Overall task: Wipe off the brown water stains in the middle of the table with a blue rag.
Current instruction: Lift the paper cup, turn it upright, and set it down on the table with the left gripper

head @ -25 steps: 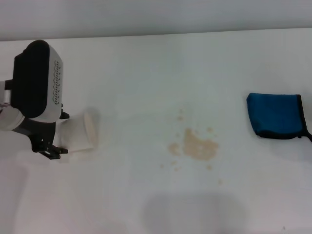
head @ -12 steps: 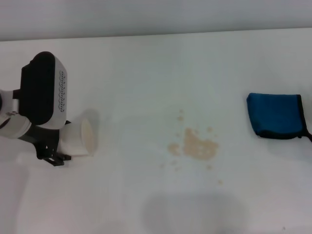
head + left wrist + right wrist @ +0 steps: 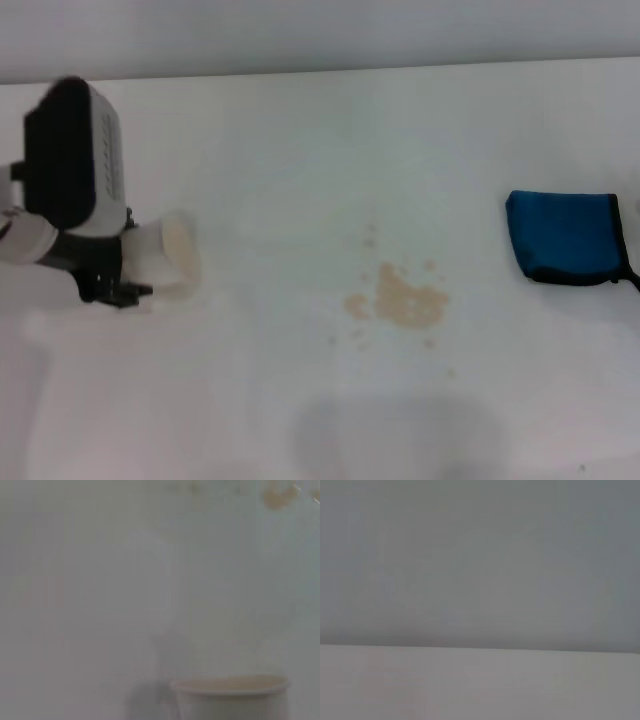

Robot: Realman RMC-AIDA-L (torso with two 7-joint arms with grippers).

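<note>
The brown water stains [image 3: 405, 300] lie as a tan blotch with scattered droplets in the middle of the white table [image 3: 300, 140]. At the right side the blue rag [image 3: 565, 238] rests folded, with nothing touching it. Far to the left, my left gripper [image 3: 135, 272] is closing on a white cup [image 3: 168, 257], which is tipped sideways with its mouth toward the stains. In the left wrist view the cup's rim [image 3: 230, 685] is close by and part of the stains [image 3: 277, 495] lies farther off. My right gripper is out of view.
The table's far edge [image 3: 320, 72] runs across the top of the head view. A broad faint shadow [image 3: 400, 440] falls on the near part of the tabletop. The right wrist view holds only a plain grey surface.
My left arm has shifted slightly back and toward the left, moving the cup with it. The rag and the stains have not moved.
</note>
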